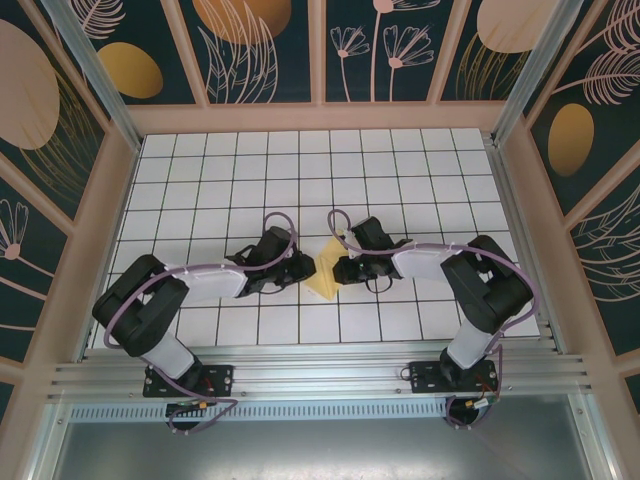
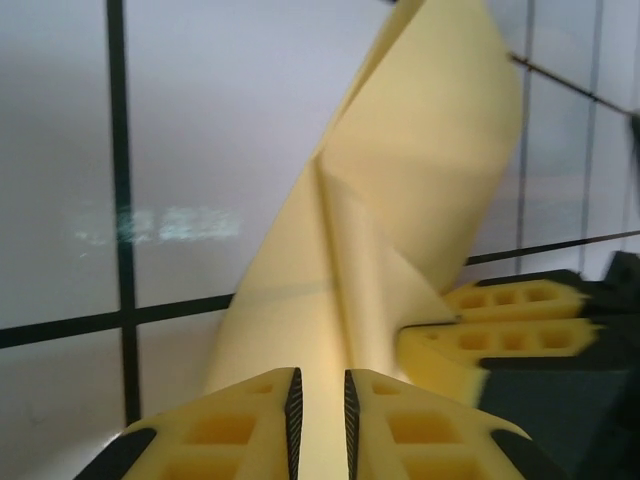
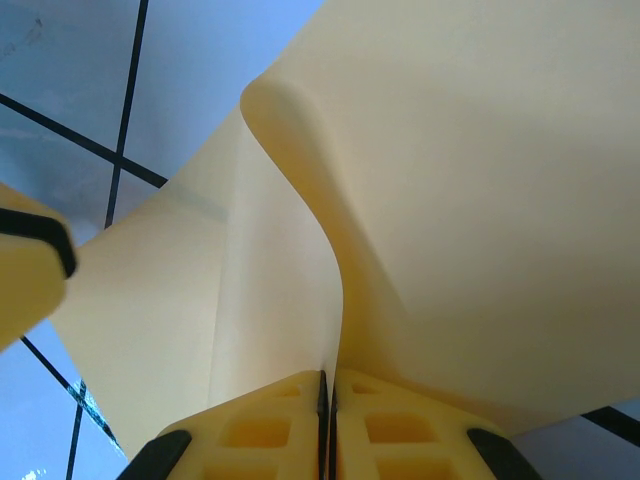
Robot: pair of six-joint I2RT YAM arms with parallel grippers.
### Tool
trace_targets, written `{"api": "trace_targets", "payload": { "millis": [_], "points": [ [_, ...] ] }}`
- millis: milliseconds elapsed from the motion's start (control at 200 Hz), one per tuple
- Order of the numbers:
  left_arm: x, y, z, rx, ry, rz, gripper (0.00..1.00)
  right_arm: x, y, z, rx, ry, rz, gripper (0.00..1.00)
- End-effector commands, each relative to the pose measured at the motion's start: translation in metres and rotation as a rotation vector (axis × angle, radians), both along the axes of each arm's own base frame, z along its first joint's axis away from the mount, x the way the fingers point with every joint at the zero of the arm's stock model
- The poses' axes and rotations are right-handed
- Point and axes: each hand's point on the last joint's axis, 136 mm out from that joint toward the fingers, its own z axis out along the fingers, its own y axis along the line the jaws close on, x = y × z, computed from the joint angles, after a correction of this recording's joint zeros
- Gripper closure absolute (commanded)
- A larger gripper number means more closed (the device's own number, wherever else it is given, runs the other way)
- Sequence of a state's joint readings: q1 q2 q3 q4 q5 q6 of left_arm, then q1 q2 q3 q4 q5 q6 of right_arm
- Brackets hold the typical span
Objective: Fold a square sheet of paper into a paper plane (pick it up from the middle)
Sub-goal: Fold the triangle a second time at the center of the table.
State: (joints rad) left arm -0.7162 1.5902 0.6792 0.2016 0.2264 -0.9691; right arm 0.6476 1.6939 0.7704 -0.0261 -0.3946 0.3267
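We are holding the creased square sheet of paper point(image 1: 325, 275) with the right claw, on the counter point(image 1: 400, 170)
Both arms are reaching inward and meeting near the counter's middle, the sheet lying between them with its long axis running near-to-far. The right claw point(image 3: 327, 385) is pinching the sheet's fold tightly; the left claw point(image 2: 322, 390) is standing slightly parted with nothing in its gap, so we are judging the right one to be holding it
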Motion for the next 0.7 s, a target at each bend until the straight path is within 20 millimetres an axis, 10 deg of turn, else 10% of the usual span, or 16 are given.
{"api": "trace_targets", "payload": {
  "millis": [0,696],
  "points": [
    [0.011,-0.008,0.026,-0.047,-0.054,0.010,0.84,0.000,-0.010,-0.017,-0.064,0.026,-0.017,0.88],
    [0.025,-0.053,0.010,-0.245,0.038,-0.002,0.92,-0.003,-0.009,-0.019,-0.054,0.033,-0.008,0.88]
  ]
}}
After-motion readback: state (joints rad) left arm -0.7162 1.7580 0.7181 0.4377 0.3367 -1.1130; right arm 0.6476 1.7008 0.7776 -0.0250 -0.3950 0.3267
